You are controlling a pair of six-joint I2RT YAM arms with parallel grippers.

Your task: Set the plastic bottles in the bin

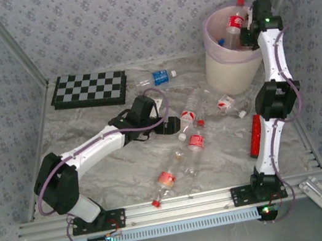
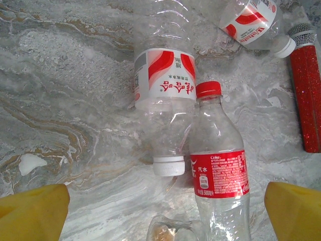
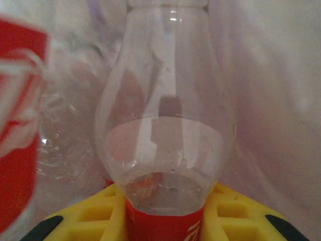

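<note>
Right fingers (image 3: 90,216) clamp a red-labelled bottle (image 3: 165,125) (at bin (image 1: 234,73)); left fingers (image 2: 32,213) apart above "Coke" bottle (image 2: 219,175).

The plastic bottles (image 2: 219,165) are showing clear, glossy walls and slick printed labels. The surface (image 2: 65,100) is reading as smooth, grey-veined marble-look. The red tube (image 2: 307,100) is glittering, grainy. The bin (image 1: 234,76) is looking like smooth cream plastic, its liner (image 1: 217,51) thin translucent film. The left hand (image 2: 163,211) pads (image 2: 35,213) are appearing matt yellow.

The top camera looks down on the whole table (image 1: 80,119). The left wrist one looks down, close, at a white-capped bottle (image 2: 165,90) (the top sees it too). The right wrist one peers into the bin (image 1: 233,70).
</note>
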